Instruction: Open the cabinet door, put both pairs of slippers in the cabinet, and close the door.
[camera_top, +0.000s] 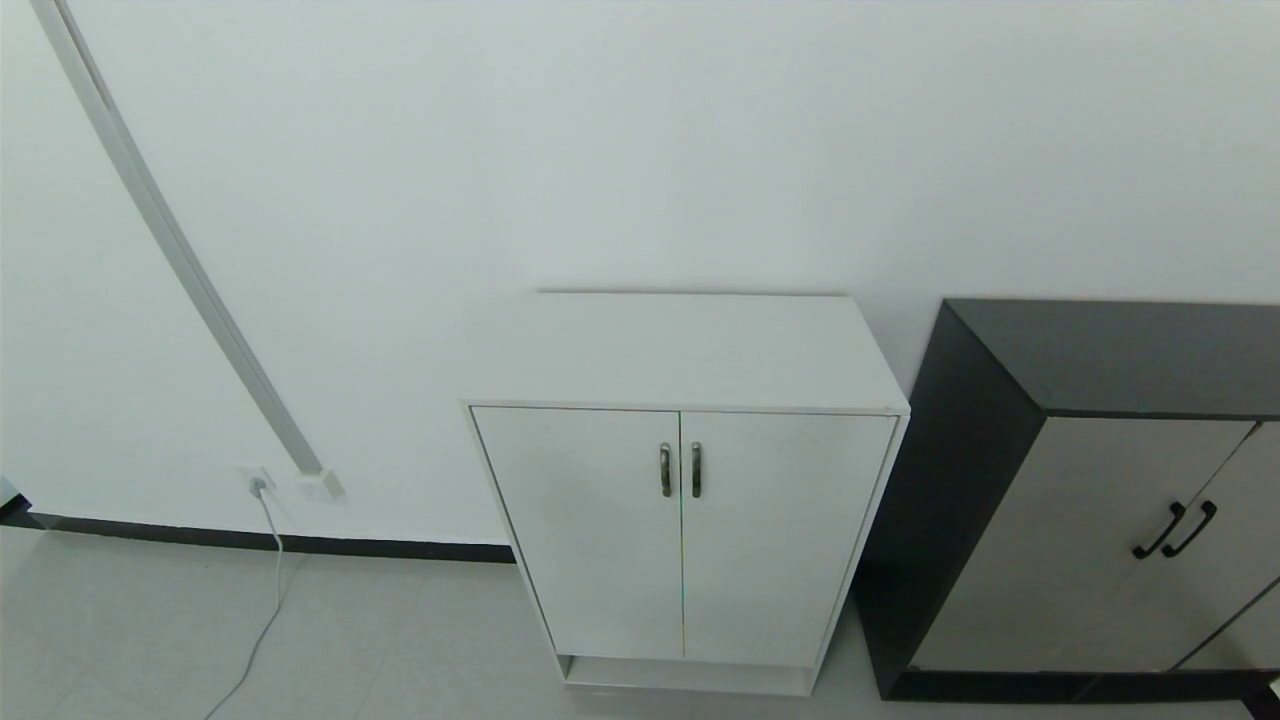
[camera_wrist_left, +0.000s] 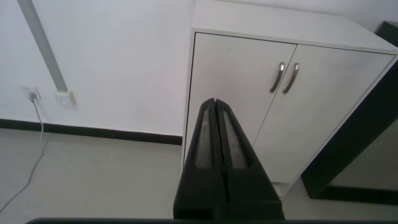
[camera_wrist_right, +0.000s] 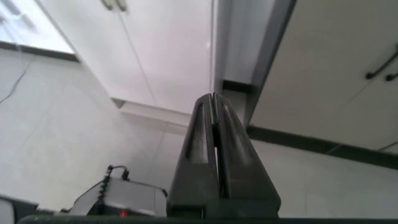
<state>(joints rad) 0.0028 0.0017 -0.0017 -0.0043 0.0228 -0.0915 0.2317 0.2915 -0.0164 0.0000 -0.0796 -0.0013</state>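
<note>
A white two-door cabinet (camera_top: 684, 520) stands against the wall with both doors closed; two metal handles (camera_top: 680, 470) sit side by side at the centre seam. In the left wrist view the same cabinet (camera_wrist_left: 280, 106) lies ahead, its handles (camera_wrist_left: 285, 77) beyond my left gripper (camera_wrist_left: 215, 102), which is shut with nothing in it and well short of the doors. My right gripper (camera_wrist_right: 213, 98) is shut and empty, held high above the floor, well back from the white cabinet and pointing toward its bottom corner (camera_wrist_right: 168, 112).
A black cabinet (camera_top: 1090, 500) with grey doors and black handles stands close on the right of the white one. A wall socket (camera_top: 258, 483) with a grey cable trailing over the floor sits to the left, below a slanted conduit (camera_top: 170, 240). Grey tiled floor lies in front.
</note>
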